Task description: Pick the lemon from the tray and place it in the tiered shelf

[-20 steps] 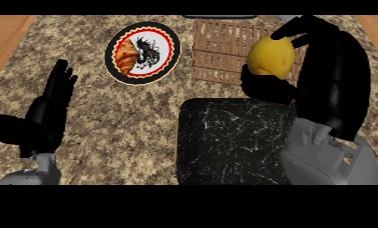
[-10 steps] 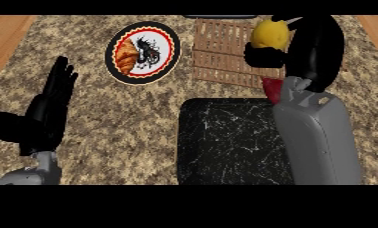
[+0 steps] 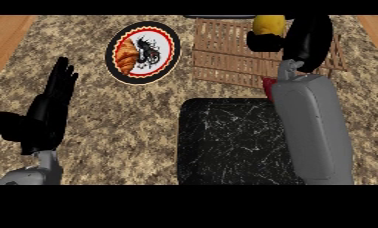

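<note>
Head view had the black right hand [image 3: 306, 37] up near the far edge of the speckled stone counter [image 3: 111, 132], fingers and thumb curled round the round yellow lemon [image 3: 269, 22], which showed above them. So the lemon was off the black marbled tray [image 3: 229, 142] at the near edge and hung over the far right part of the brown wooden slatted shelf [image 3: 221, 57]; how high above the slats could not be told. And that was the worry: a round fruit let go from any height would likely bounce or roll along the slats, and it sat close to the shelf's far rim, so a release there could send it off the back. The grey forearm [image 3: 310, 122] hid the shelf's right side, plus most of a small red thing [image 3: 266, 84] beside it, which a careless pull-back might clip. Over by the left edge the left hand [image 3: 48, 107] rested open, fingers up. The round plate [image 3: 111, 58] with its croissant [image 3: 127, 57] lay left of the shelf, away from the lemon.
</note>
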